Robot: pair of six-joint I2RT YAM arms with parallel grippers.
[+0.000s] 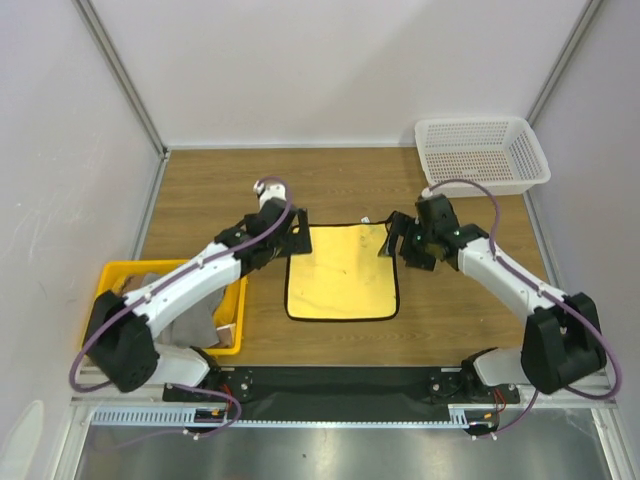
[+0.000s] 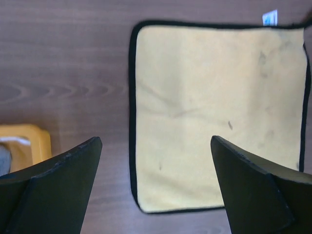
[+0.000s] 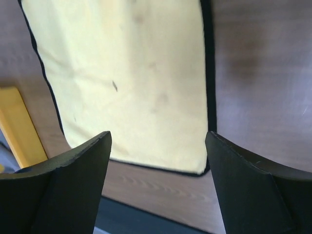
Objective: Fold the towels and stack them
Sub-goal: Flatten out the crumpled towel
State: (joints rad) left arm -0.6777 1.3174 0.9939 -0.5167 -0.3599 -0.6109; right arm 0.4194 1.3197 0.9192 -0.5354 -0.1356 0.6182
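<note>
Both claws wide open, nothing held: L claw (image 1: 296, 231) at far-L corner of yellow towel (image 1: 342, 278), R claw (image 1: 392, 243) at its far-R corner.

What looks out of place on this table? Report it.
Nothing spilled or damaged. The yellow towel lies flat, though it carries a few small dark marks. Crumpled cloth sits in the yellow tray.

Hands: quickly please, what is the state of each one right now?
Left hand: open, holding nothing, above the yellow towel.
Right hand: open, holding nothing, above the same towel.
</note>
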